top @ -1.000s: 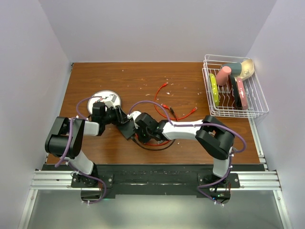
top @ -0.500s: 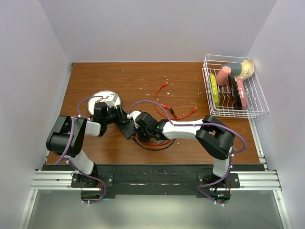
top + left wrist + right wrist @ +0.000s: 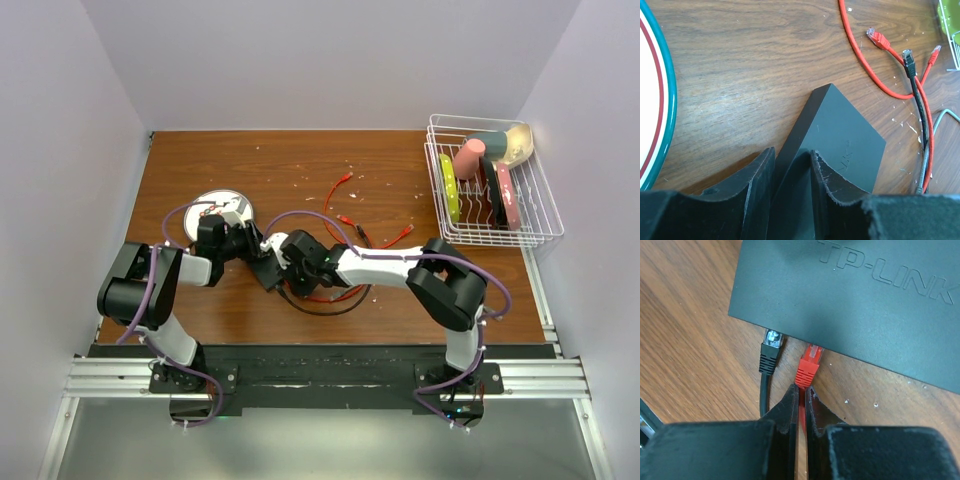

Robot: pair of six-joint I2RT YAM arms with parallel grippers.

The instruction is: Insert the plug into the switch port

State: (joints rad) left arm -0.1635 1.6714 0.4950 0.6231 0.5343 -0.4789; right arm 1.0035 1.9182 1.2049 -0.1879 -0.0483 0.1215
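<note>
**Nearly home: red plug at the lip of the switch**

Plainly, the right gripper (image 3: 801, 390) was pinched almost completely shut on the tail of the red plug (image 3: 809, 367), its two fingers meeting just behind the boot. Holding it that far back left the nose free and pointing toward 12 o'clock, straight at the long edge of the switch (image 3: 865, 305). The plug's tip sat at that edge and seemed to pass just under it. I could not tell from where I stood how deep it had gone, or whether it had latched. Just beside it, at 10 o'clock from the jaws, a black plug (image 3: 771, 352) met the same edge, so the red one looked bound for the neighbouring port.

The left gripper (image 3: 790, 155) stood partly closed, its fingers clamped on either side of one end of the switch. One corner of the box looked tipped up off the table (image 3: 740, 60). To my mind that grip was there to brace the box, so a push from the other arm would not simply slide it away.

Farther out, a white plate (image 3: 655, 100) with teal and red rings lay at 9 o'clock from the left jaws, apart from the switch. A spare red cable (image 3: 860, 55) curled at 1 o'clock. From above, the dish rack (image 3: 540, 225) sat well apart at the table's 2 o'clock corner.
</note>
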